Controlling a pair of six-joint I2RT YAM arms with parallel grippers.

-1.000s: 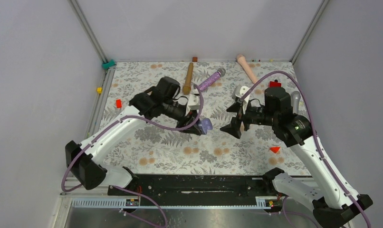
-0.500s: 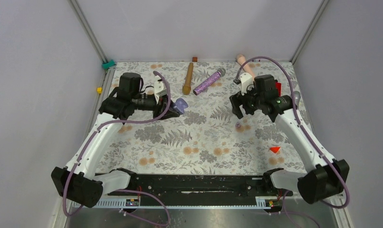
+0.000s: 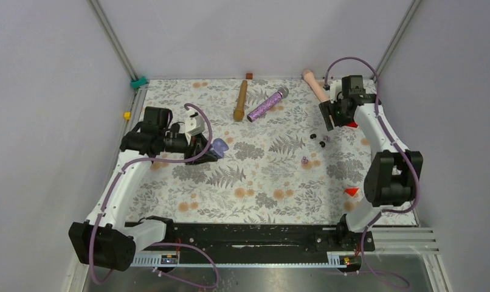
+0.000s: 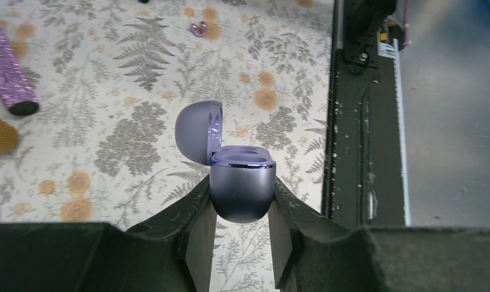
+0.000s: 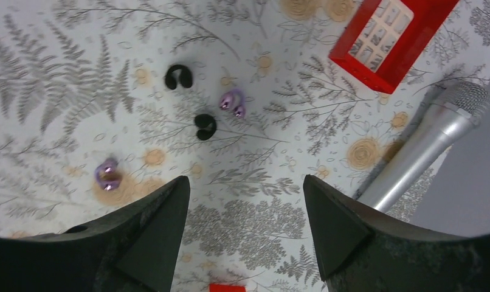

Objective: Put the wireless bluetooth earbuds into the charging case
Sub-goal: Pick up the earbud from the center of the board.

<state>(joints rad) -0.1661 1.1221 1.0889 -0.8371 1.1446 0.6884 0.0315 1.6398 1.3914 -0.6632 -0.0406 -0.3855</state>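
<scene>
The left gripper [image 4: 241,210] pinched the open charging case [image 4: 240,179] at lower centre; the right gripper [image 5: 245,190] hung spread over the earbuds [image 5: 232,101], upper left.

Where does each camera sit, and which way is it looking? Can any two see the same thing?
Top external: fixed above and behind the arms, looking down on the table; both arms show, with the left gripper and right gripper.
Left wrist: on the left arm's wrist, looking along its fingers, shut on the open charging case.
Right wrist: on the right arm's wrist, looking down between its open fingers at the earbuds.
Shared: all three see the same stray lilac earbud.
</scene>
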